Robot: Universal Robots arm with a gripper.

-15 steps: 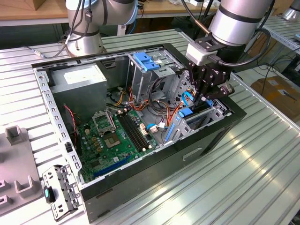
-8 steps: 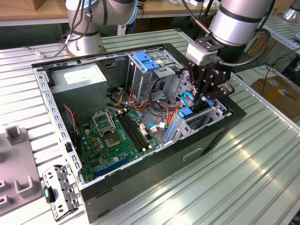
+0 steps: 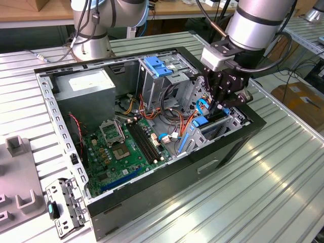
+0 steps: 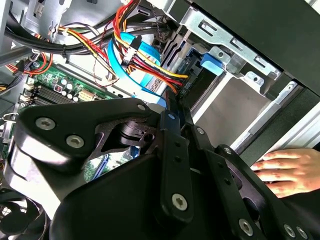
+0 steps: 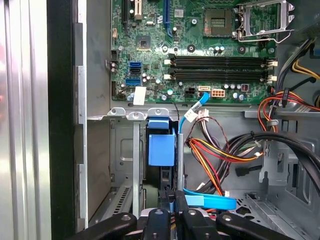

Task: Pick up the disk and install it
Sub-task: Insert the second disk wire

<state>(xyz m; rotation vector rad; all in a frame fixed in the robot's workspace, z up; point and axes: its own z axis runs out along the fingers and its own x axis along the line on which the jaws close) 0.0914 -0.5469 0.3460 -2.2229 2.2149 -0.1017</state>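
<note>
**Gripper at the drive bay**

The black linkage gripper (image 5: 172,210) has its fingers drawn together on what seems the blue-framed disk (image 5: 161,145), standing edge-up in the grey metal drive bay (image 5: 130,150) beside the green motherboard (image 5: 200,50).

A ribbed aluminium table (image 3: 283,182) fills the foreground, with wooden benches (image 3: 30,12) behind it.
</note>
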